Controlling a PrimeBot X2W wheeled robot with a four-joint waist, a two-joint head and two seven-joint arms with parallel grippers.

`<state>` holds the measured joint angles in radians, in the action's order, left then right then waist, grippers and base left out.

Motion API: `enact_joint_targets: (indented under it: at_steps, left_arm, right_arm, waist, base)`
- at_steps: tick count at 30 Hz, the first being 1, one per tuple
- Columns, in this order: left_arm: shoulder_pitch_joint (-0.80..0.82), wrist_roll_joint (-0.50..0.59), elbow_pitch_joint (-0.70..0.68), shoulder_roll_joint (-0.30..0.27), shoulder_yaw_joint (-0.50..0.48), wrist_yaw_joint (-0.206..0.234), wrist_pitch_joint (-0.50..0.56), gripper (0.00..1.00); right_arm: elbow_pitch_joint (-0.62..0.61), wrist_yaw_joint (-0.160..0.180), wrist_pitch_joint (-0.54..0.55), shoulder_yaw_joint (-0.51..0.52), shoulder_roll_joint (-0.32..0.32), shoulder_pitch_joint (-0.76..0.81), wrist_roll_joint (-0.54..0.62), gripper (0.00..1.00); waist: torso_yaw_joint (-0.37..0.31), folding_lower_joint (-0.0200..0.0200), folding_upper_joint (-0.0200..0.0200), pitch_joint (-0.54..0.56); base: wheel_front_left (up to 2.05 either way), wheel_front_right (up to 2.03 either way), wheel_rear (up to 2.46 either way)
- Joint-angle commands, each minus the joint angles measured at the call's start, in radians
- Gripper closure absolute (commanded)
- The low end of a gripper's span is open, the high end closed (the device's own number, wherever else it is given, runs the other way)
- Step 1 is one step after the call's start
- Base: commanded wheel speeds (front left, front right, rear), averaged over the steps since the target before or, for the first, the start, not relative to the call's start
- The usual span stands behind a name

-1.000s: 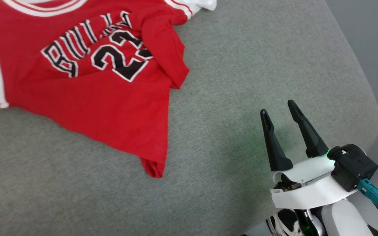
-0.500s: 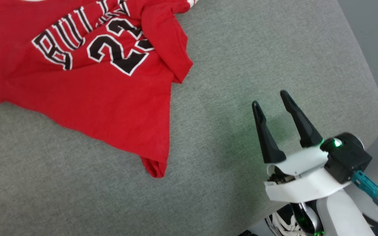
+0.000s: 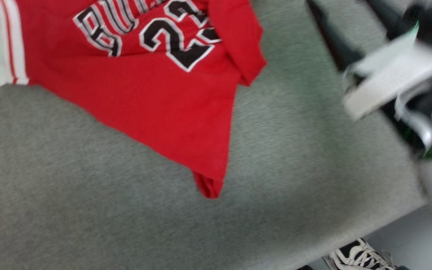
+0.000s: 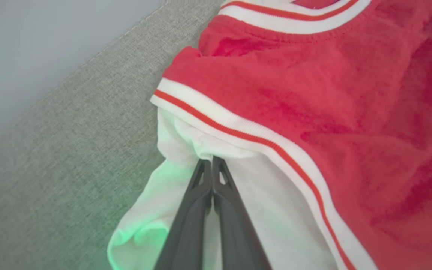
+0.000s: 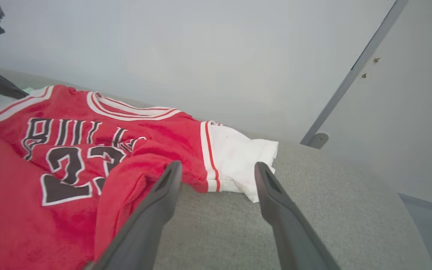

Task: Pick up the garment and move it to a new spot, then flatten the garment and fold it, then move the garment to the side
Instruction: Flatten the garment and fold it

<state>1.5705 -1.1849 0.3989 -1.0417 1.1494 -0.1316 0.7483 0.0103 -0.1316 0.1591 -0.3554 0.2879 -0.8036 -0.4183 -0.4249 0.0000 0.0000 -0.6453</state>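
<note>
The garment (image 3: 144,93) is a red jersey T-shirt with black numerals, lying partly rumpled on the grey cushion (image 3: 88,210). In the left wrist view my left gripper (image 4: 212,162) is shut, its tips pinching the white sleeve (image 4: 171,142) just under the striped trim of the garment (image 4: 313,112). My right gripper (image 5: 218,167) is open and hovers above the cushion, near the garment's (image 5: 51,180) other white sleeve (image 5: 238,165), holding nothing. In the head view it is a blur at the upper right, one dark finger (image 3: 332,37) over the cushion.
The cushion's rounded edge (image 3: 388,221) runs along the lower right, with pale floor beyond it. A black-and-white shoe (image 3: 362,257) stands on that floor. A plain wall (image 5: 201,56) and a grey door frame (image 5: 351,75) lie behind the cushion.
The head view has shifted, so the garment sits further right in it. My right gripper has moved to the upper right, still open. My left gripper has closed on the sleeve.
</note>
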Motion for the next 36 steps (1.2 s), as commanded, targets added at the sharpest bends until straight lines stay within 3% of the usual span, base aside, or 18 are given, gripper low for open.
enact_joint_targets:
  at_steps: [1,7,13,20,29,30,32,36]
  left_arm:
    - [0.021,-0.006,-0.004,0.009,0.006,0.002,-0.010,1.00]
    - [0.099,-0.023,-0.039,0.035,0.056,0.002,-0.062,1.00]
    - [0.129,-0.052,-0.099,0.088,0.104,0.002,-0.136,1.00]
    - [0.125,-0.057,-0.158,0.119,0.137,0.002,-0.185,1.00]
    - [0.121,-0.069,-0.180,0.125,0.152,0.003,-0.184,1.00]
    - [0.123,-0.073,-0.180,0.125,0.153,0.003,-0.183,1.00]
    - [0.128,-0.078,-0.178,0.126,0.153,0.006,-0.182,1.00]
    - [0.142,-0.093,-0.165,0.127,0.154,0.007,-0.203,1.00]
  right_arm:
    - [0.022,0.002,0.039,0.001,0.010,-0.045,-0.028,0.00]
    - [0.207,0.002,0.322,-0.031,0.101,-0.341,-0.127,0.00]
    - [0.372,0.002,0.502,-0.040,0.181,-0.546,-0.144,0.00]
    - [0.503,0.002,0.558,-0.090,0.217,-0.660,-0.136,0.00]
    - [0.546,0.001,0.588,-0.235,0.266,-0.666,-0.193,0.00]
    - [0.547,0.001,0.593,-0.251,0.266,-0.666,-0.202,0.13]
    - [0.556,0.001,0.595,-0.264,0.267,-0.670,-0.223,1.00]
    - [0.572,0.002,0.581,-0.284,0.270,-0.699,-0.229,1.00]
  waist:
    - [0.062,0.0000,0.0000,-0.055]
    - [0.156,0.0000,0.0000,-0.134]
    - [0.282,0.0000,0.0000,-0.179]
    - [0.366,0.0000,0.0000,-0.202]
    - [0.369,0.0000,0.0000,-0.221]
    - [0.368,0.0000,0.0000,-0.224]
    - [0.364,0.0000,0.0000,-0.232]
    - [0.356,0.0000,0.0000,-0.238]
  base:
    - [0.00,0.00,0.00]
    - [0.00,0.00,0.00]
    - [0.00,0.00,0.00]
    - [0.00,0.00,0.00]
    - [0.00,0.00,0.00]
    - [0.00,0.00,0.00]
    - [0.00,0.00,0.00]
    - [0.00,0.00,0.00]
